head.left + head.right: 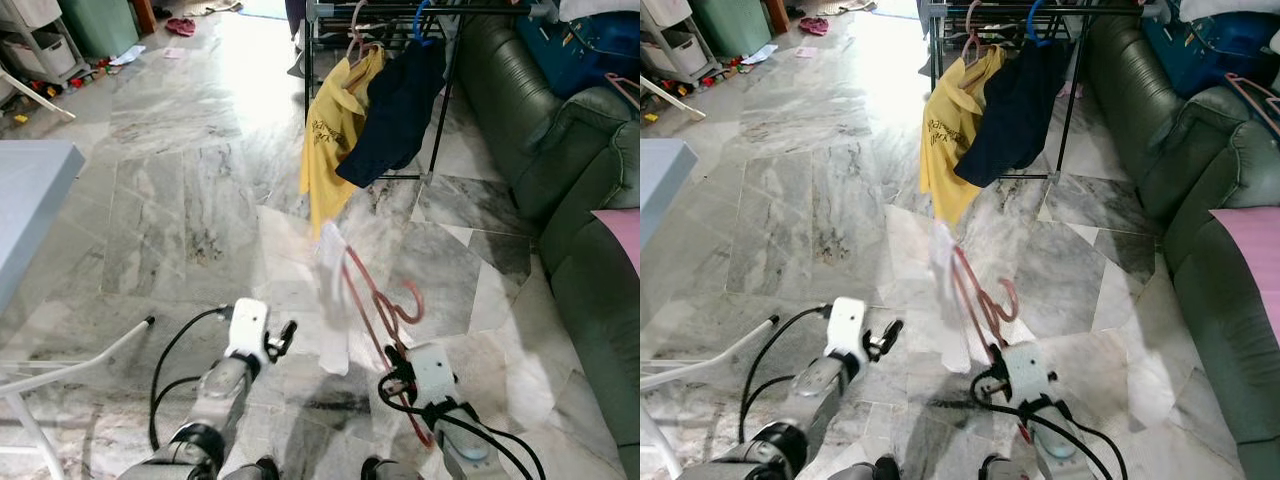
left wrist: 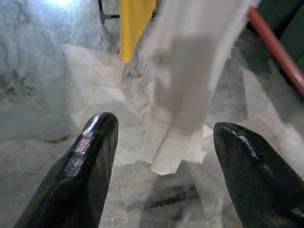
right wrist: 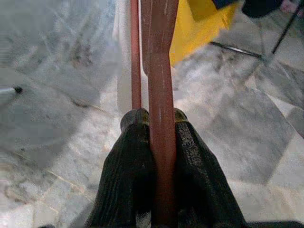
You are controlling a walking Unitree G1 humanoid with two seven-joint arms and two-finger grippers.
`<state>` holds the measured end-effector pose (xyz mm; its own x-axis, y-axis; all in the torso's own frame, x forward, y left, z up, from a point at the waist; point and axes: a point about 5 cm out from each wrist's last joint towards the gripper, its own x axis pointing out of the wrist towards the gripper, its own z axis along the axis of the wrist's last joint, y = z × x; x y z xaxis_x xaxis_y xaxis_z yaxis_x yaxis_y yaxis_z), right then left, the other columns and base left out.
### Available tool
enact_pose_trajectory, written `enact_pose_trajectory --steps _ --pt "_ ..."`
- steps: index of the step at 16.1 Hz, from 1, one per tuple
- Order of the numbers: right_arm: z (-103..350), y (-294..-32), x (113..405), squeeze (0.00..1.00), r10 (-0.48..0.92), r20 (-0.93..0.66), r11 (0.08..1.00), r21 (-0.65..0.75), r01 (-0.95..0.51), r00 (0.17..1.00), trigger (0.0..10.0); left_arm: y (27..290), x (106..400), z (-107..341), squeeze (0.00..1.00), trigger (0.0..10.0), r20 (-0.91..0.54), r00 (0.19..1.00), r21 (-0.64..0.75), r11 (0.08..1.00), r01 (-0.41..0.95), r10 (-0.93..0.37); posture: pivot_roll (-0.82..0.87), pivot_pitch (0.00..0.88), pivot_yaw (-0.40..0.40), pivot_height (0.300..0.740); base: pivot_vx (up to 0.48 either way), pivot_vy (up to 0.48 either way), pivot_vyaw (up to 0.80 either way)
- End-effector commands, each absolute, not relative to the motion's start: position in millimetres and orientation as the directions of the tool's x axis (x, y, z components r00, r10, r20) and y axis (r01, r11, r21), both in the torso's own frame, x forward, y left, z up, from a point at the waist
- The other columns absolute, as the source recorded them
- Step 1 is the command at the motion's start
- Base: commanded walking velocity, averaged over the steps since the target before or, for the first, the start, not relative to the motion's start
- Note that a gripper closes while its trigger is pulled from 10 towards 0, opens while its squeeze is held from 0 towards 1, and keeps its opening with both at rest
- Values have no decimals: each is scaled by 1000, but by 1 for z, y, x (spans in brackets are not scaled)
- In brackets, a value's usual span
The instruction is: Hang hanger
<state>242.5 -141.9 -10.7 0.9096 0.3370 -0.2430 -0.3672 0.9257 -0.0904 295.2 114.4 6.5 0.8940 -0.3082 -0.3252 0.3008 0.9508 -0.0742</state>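
I take the clothes rack (image 1: pixel 420 10) as my landmark; it stands at the far end of the marble floor (image 1: pixel 180 200). A yellow shirt (image 1: pixel 335 125) and a dark navy garment (image 1: pixel 400 105) hang from it side by side, touching. Small dark print sits on the yellow shirt's chest, too small for me to read.

My right gripper (image 3: pixel 159 118) is low and well short of the rack, its two fingers clamped tight on the reddish-pink hanger (image 1: pixel 385 305). A white cloth (image 1: pixel 332 310) hangs from the hanger, blurred, its lower end near the floor. The hanger's hook curls up toward the rack.

My left gripper (image 2: pixel 164 137) is beside the right one, on the side away from the sofa, jaws wide apart and holding nothing; the white cloth hangs in front of its fingers (image 2: pixel 95 142).

Just beside the rack on its right stands a dark green sofa (image 1: pixel 560 170), running back along the floor toward me, with a pink cloth (image 1: pixel 620 235) on its arm and a blue item (image 1: pixel 580 45) on top. Far left of the rack, a pale blue table edge (image 1: pixel 35 200) and a white rod (image 1: pixel 90 360) reach in. Past the table are storage drawers (image 1: pixel 40 45) and scattered small items (image 1: pixel 60 80).

Between my grippers and the rack lies open floor, bounded by the sofa's front edge on one side.
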Motion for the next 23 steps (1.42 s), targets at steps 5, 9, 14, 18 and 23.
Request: enact_pose_trajectory --steps 5,9,14,18,23 --pt "-3 -129 237 0 479 -187 871 -15 -490 857 10000 102 305 20 0 10000 -257 900 -107 936 335 -351 -197 158 29 740 0 0 0" --pt "8 -124 237 0 559 -148 825 3 -565 816 10000 94 312 30 0 10000 -222 903 -134 928 347 -369 -202 159 35 740 0 0 0" --pt "20 -124 240 0 586 -111 808 7 -588 803 10000 86 332 60 0 10000 -96 937 -92 940 328 -336 -201 169 42 740 0 0 0" --pt "21 -118 244 0 602 -125 795 9 -606 788 10000 80 337 72 0 10000 -38 936 -35 936 350 -351 -199 177 56 740 0 0 0" --pt "21 -114 244 0 617 -133 783 2 -622 776 10000 84 338 71 0 0 -40 944 -39 944 327 -329 -206 170 56 740 0 0 0"
